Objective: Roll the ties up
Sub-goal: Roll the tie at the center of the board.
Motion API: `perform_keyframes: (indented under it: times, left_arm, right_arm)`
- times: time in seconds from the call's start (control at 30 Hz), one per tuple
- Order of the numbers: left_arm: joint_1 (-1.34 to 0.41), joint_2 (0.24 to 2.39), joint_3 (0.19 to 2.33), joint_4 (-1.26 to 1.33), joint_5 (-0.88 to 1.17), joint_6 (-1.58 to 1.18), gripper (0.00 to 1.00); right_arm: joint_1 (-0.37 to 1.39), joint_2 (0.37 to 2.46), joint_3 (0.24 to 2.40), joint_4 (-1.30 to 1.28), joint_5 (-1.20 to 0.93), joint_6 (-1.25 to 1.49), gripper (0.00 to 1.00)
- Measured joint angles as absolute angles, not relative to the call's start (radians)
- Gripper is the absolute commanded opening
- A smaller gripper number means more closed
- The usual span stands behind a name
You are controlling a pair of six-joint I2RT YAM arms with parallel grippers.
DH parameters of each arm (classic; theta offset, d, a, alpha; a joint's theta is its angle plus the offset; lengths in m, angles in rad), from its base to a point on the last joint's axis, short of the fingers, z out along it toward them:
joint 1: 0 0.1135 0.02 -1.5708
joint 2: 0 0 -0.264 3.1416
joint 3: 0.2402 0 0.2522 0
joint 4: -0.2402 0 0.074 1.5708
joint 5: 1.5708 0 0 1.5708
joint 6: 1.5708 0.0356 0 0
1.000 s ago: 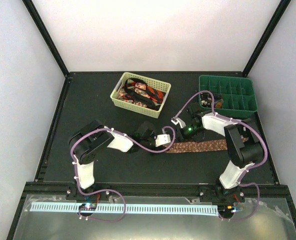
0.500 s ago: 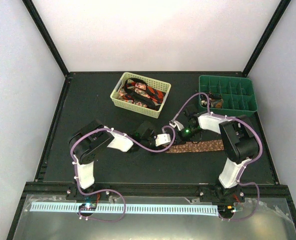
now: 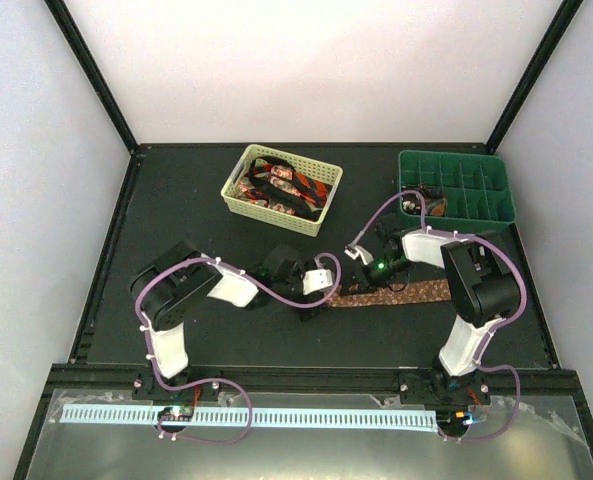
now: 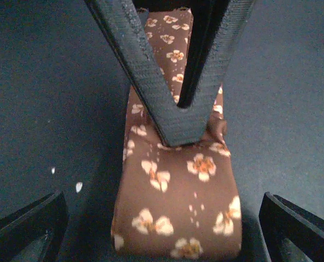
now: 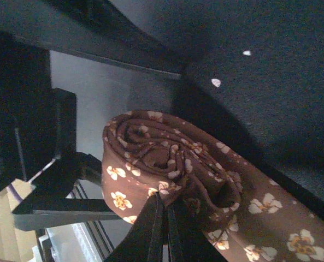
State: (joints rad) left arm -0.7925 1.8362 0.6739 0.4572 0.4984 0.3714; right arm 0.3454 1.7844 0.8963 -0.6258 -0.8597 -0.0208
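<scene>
Taking the pale yellow plastic lattice basket (image 3: 238, 190) as the marker, everything in play sits on the near side of it, on the black matte table (image 3: 206, 330).

Nearest, in front of the basket and a little to its right, is the left gripper (image 3: 312, 300). Its jaws stand wide apart: in the left wrist view the two black fingertips (image 4: 25, 229) sit at the bottom corners, one on each side of the fabric, touching nothing.

Between them begins the long brown fabric tie with small cream flowers (image 3: 406, 293). It runs flat along the table to the right, well to the front-right of the basket. The end closest to the basket is wound into a loose coil (image 5: 162, 153).

The right gripper (image 5: 163, 218) comes at that coil from the far side. Its ridged black fingers (image 4: 151, 87) meet in a V and are pinched together on a fold of the coil.

Inside the basket lies a heap of red-and-black patterned fabric ties (image 3: 286, 185).

Farthest, level with the basket and far to its right, is the dark green divided plastic tray (image 3: 496, 212). Something small and brownish lies in a cell on its left side; what it is cannot be made out.
</scene>
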Motion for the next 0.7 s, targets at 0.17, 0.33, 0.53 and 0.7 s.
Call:
perform_keyframes:
  times: [0.17, 0.33, 0.53, 0.7]
  left_arm:
    - [-0.811, 1.902, 0.701, 0.524, 0.513, 0.378, 0.97]
    - [-0.836, 1.961, 0.764, 0.547, 0.516, 0.373, 0.78]
    - [-0.839, 1.962, 0.772, 0.534, 0.497, 0.366, 0.47]
    - [-0.838, 1.93, 0.763, 0.483, 0.479, 0.375, 0.38]
  right_arm:
    - [0.345, 1.778, 0.891, -0.62, -0.884, -0.02, 0.02]
    - [0.345, 1.764, 0.889, -0.617, -0.904, -0.019, 0.02]
    - [0.344, 1.736, 0.889, -0.616, -0.929, -0.017, 0.02]
    - [0.32, 1.729, 0.879, -0.616, -0.929, -0.017, 0.02]
